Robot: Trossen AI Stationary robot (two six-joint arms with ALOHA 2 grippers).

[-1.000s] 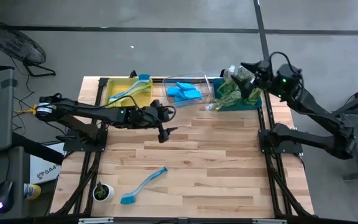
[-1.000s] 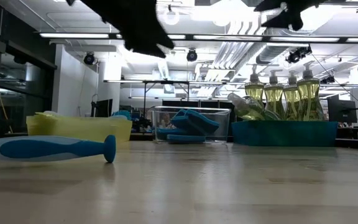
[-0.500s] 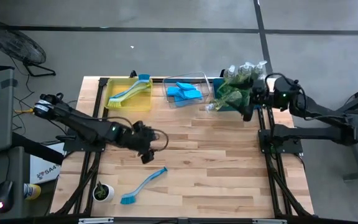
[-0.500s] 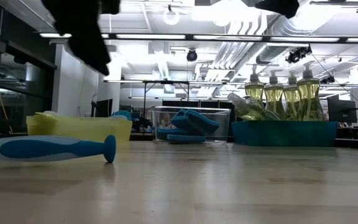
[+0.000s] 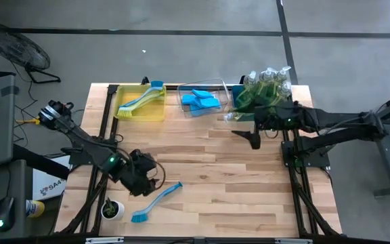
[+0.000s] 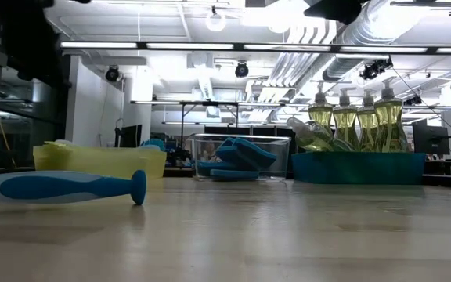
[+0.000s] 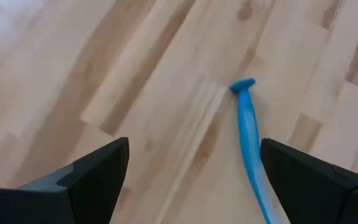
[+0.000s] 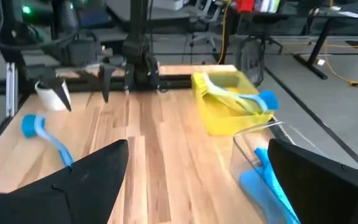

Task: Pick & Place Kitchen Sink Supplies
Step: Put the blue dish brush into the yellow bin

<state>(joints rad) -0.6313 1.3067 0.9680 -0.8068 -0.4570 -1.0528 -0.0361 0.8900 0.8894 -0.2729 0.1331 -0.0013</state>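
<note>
A blue dish brush point(image 5: 158, 200) lies flat on the table near the front left; its handle also shows in the low view point(image 6: 69, 188). My left gripper point(image 5: 146, 183) is open just beside its handle end point(image 7: 244, 87), above the table and touching nothing. My right gripper point(image 5: 252, 139) is open and empty, in front of the teal bin point(image 5: 276, 114). That bin holds several yellow-green soap bottles point(image 6: 355, 117); one bottle point(image 5: 234, 114) leans over its corner. Light-blue sponges point(image 5: 198, 100) lie in the clear bin. Another brush point(image 5: 137, 103) lies in the yellow bin.
The three bins stand in a row along the far edge: yellow point(image 5: 124, 112), clear point(image 5: 222, 88), teal. A small potted plant point(image 5: 112, 209) stands at the near left corner, close to the brush's head point(image 5: 139, 217). Bare wood spans the table's middle and near right.
My left gripper has gone from the table's middle toward the near left, ending by the blue brush's handle. My right gripper has come away from above the teal bin toward the near edge, now over the table in front of that bin. No object has moved.
</note>
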